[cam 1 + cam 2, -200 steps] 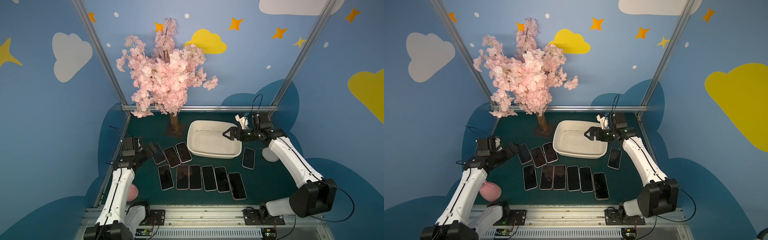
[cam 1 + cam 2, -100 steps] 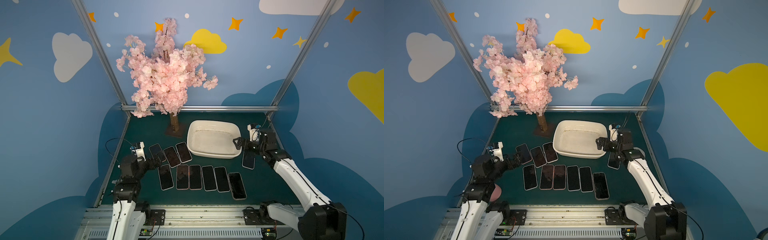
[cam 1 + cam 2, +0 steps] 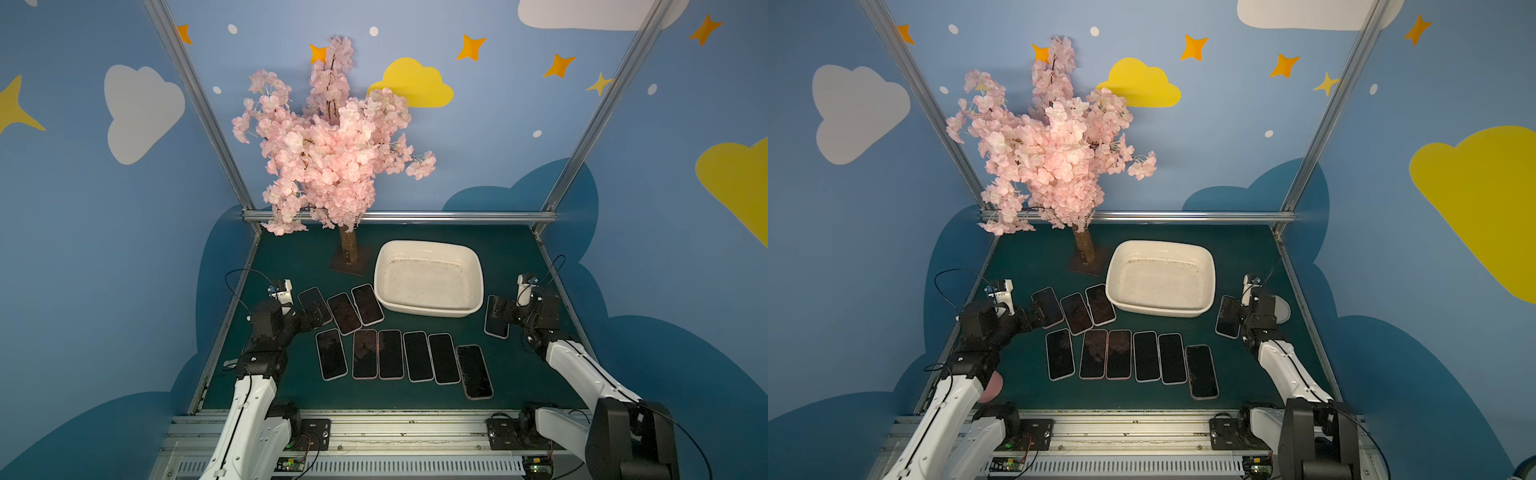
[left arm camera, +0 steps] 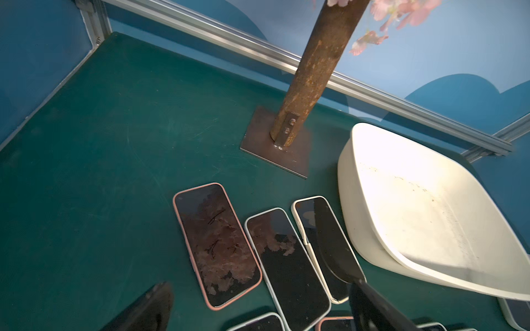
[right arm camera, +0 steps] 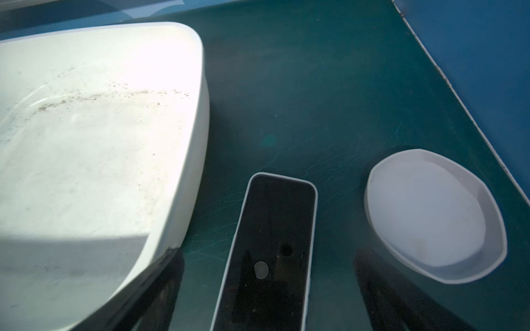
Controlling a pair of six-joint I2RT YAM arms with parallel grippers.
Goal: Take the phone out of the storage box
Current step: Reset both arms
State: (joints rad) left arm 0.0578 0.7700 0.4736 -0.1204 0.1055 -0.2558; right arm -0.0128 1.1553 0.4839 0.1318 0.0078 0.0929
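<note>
The cream-white storage box (image 3: 424, 309) (image 3: 1158, 309) stands at the back right of the green mat, and its speckled inside holds no phone. Several dark-screened phones lie flat on the mat in front of it and to its left. One phone (image 3: 496, 318) (image 5: 275, 217) lies alone just right of the box. My right gripper (image 3: 505, 311) (image 5: 266, 258) hangs open over that phone's near end, touching nothing. My left gripper (image 3: 311, 318) (image 4: 241, 246) is open and empty above the pink-edged phone (image 4: 215, 243) in the back row.
The blossom tree's rusty trunk (image 3: 348, 249) and base plate (image 4: 275, 152) stand left of the box. A white bowl (image 3: 1281, 309) (image 5: 430, 215) sits by the right wall, beside the right gripper. A pink object (image 3: 992, 384) lies under the left arm.
Both arms are still stretched out over the mat. The right gripper left the box's right rim and now sits low over the lone phone. The left gripper drew back a little.
</note>
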